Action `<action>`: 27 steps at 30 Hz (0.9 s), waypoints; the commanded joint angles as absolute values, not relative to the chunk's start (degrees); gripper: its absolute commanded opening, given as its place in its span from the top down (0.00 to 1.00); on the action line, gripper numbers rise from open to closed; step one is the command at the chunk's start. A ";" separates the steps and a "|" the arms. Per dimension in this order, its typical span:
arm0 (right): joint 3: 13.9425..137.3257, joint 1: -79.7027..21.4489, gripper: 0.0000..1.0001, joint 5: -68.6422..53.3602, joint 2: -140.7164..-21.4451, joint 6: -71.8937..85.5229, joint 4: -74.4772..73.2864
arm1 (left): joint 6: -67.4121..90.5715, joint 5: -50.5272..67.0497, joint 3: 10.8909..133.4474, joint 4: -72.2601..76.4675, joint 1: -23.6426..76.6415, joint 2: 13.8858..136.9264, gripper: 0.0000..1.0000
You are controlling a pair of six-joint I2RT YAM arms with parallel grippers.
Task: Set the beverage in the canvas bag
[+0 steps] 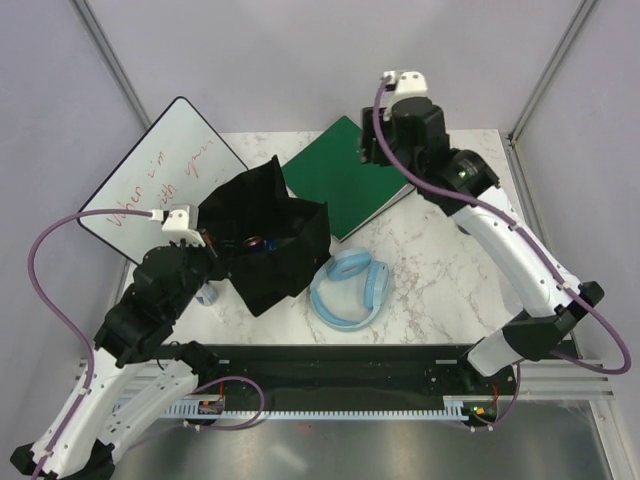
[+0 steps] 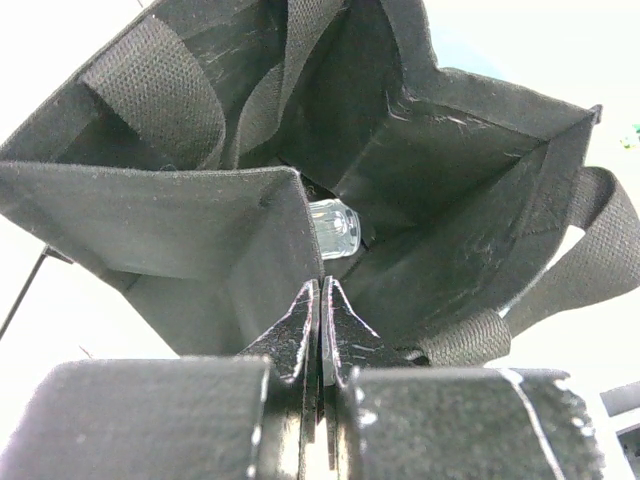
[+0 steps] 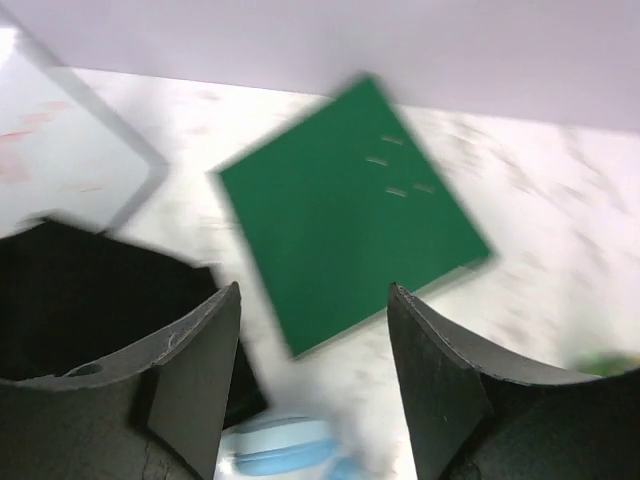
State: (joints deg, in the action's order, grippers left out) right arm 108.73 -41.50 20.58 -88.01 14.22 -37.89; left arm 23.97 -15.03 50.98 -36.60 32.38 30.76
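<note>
The black canvas bag (image 1: 268, 232) lies open on the marble table, its mouth facing my left wrist camera. Deep inside it rests the beverage (image 2: 335, 229), a clear, shiny container end; in the top view only a red and blue glimpse of the beverage (image 1: 256, 243) shows. My left gripper (image 2: 321, 283) is shut, with a fold of the bag's rim (image 2: 296, 215) running down into its tips. My right gripper (image 3: 313, 290) hangs open and empty, raised over the green binder (image 3: 350, 200), and in the top view the right gripper (image 1: 378, 150) is well clear of the bag.
The green binder (image 1: 345, 180) lies behind the bag on its right. Light blue headphones (image 1: 350, 290) sit in front of the bag's right side. A whiteboard (image 1: 165, 170) with red writing leans at the back left. A small pale object (image 1: 210, 293) stands by the left arm.
</note>
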 commanded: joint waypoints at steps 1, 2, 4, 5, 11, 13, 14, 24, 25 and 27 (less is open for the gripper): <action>105.30 -26.86 0.32 27.34 -86.57 15.82 -48.32 | 22.59 -13.98 50.36 -34.45 32.43 29.88 0.98; 104.25 -24.11 0.32 26.29 -86.40 16.08 -49.04 | 22.59 -13.45 50.54 -34.45 32.43 29.80 0.98; 101.00 -17.53 0.32 24.35 -86.22 16.08 -49.83 | 22.59 -12.66 50.45 -34.45 32.43 29.79 0.98; 100.29 -15.66 0.32 23.82 -86.22 16.26 -49.92 | 22.67 -12.05 50.36 -34.45 32.43 29.88 0.98; 100.46 -5.73 0.33 25.14 -90.79 16.43 -54.32 | 22.76 -11.16 49.66 -34.01 32.43 29.27 0.98; 99.15 -2.13 0.35 21.91 -91.23 16.96 -54.23 | 22.59 -10.99 49.75 -33.93 32.43 29.01 0.98; 97.75 -1.50 0.36 22.23 -91.06 16.88 -53.88 | 22.59 -10.99 49.83 -33.93 32.43 29.00 0.98; 93.52 6.15 0.35 12.05 -94.65 14.24 -47.65 | 23.99 -9.14 48.52 -33.84 32.43 28.21 0.98; 93.43 6.33 0.35 12.22 -95.09 14.06 -47.20 | 23.99 -8.97 48.43 -33.84 32.43 28.13 0.98; 93.51 6.68 0.35 12.74 -96.76 13.28 -47.02 | 23.91 -9.14 48.34 -33.92 32.43 28.13 0.98</action>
State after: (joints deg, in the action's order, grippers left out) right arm 94.00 6.28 15.44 -94.48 14.94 -50.00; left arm 23.97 -10.85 49.28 -35.55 32.38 28.27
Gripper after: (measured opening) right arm 0.650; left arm 0.031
